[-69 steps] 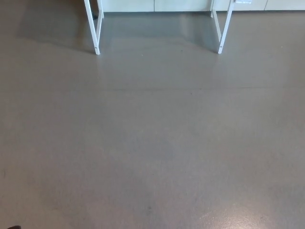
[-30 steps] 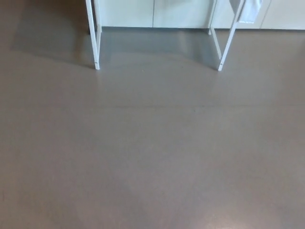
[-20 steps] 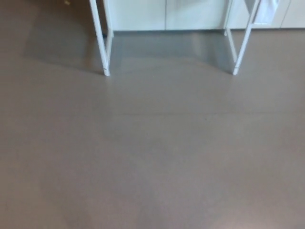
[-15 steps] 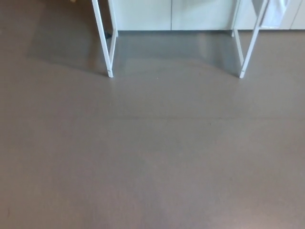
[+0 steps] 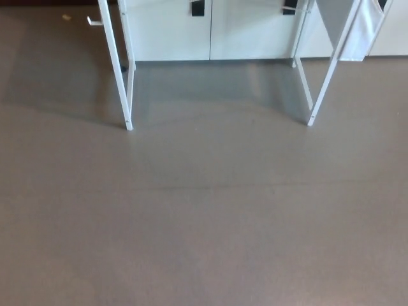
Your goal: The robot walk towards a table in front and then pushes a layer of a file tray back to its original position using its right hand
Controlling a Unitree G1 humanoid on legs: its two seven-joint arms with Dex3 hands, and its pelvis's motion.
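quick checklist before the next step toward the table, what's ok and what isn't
1. Table ahead: ok; its white legs and stand on either side of picture centre.
2. Floor up to the legs free of obstacles: ok.
3. File tray located: cannot tell; the tabletop is out of frame.
4. Right hand ready to push: cannot tell; neither hand shows.
5. Close enough to reach: not ok; open floor lies between the camera and the legs.
6. Space behind table: white cabinets with dark handles stand close behind.
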